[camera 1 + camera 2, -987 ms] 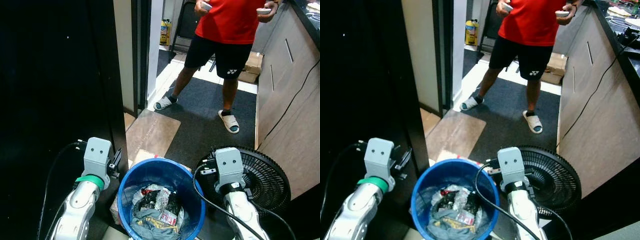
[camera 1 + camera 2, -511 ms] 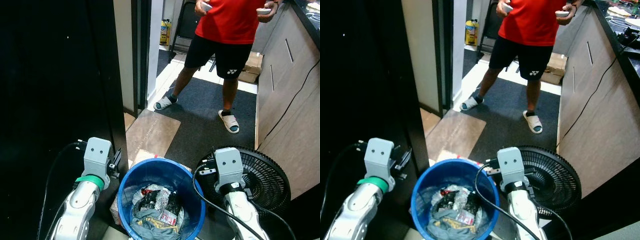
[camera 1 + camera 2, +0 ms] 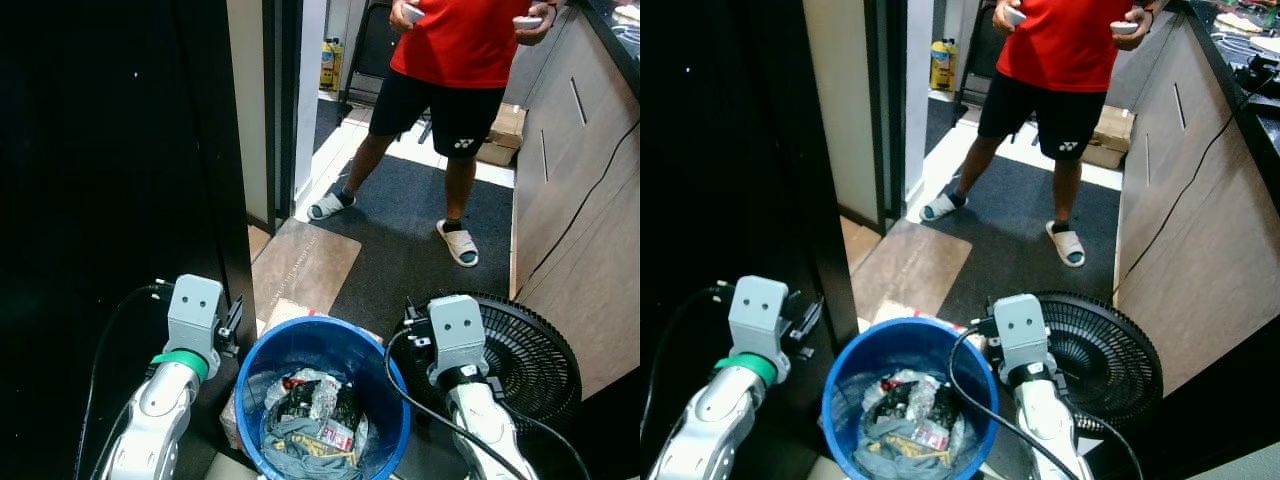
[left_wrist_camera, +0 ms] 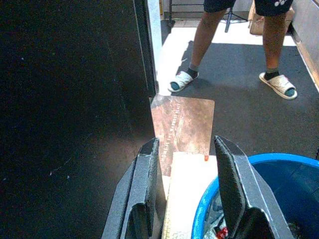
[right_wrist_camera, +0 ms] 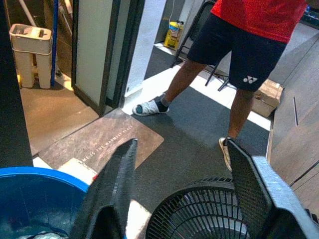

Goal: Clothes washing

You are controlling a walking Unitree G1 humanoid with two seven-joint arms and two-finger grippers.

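Left gripper (image 4: 184, 189) hanging beside the blue bucket (image 3: 330, 345), fingers spread, grasping nothing. Bucket sitting on the floor between both arms, holding crumpled plastic wrappers. Right gripper (image 5: 182, 194) hanging over the black fan (image 3: 530, 350), fingers parted and empty. Person in red shirt (image 3: 455, 40) standing beyond on the dark mat

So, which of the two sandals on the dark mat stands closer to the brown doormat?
The sandal on the robot's left side, beside the doorway; its toe almost reaches the brown doormat. The other sandal stands nearer the wooden cabinet.
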